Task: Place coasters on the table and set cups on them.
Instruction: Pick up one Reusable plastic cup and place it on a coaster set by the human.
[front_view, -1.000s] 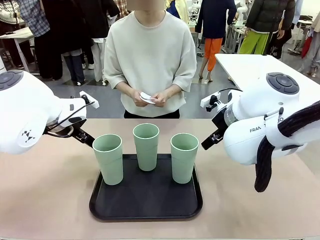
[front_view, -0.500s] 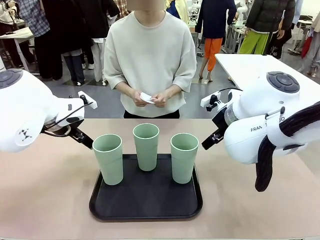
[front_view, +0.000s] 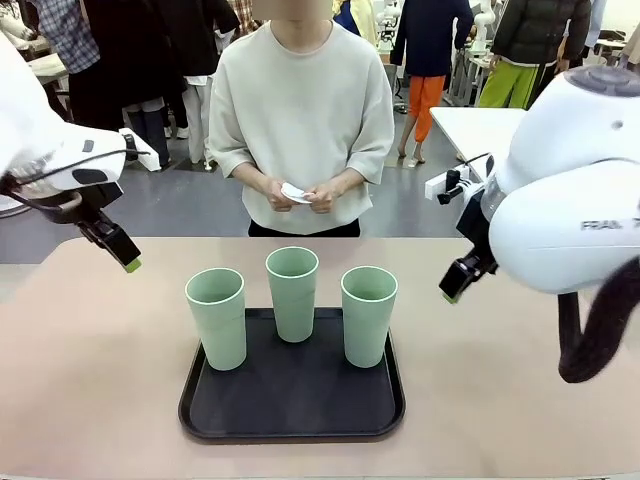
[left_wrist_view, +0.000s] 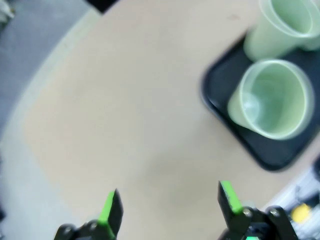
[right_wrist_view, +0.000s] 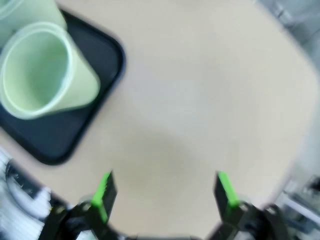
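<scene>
Black tray (front_view: 293, 405) under three upright cups (front_view: 292, 292) on tan table (front_view: 90, 370)

Both wrist views were blurred, so the nearer cup (left_wrist_view: 270, 100) in the left wrist view showed only a soft, smeared rim. There the farther cup (left_wrist_view: 280, 30) and the black tray (left_wrist_view: 272, 154) ran off the right edge. In the right wrist view a second cup (right_wrist_view: 22, 12) was clipped by the top-left corner. In the front view the white piece (front_view: 293, 193) held by the person (front_view: 300, 110) was too small to tell or count, and the left arm (front_view: 50, 150) and right arm (front_view: 570, 190) were cut by the picture's sides
</scene>
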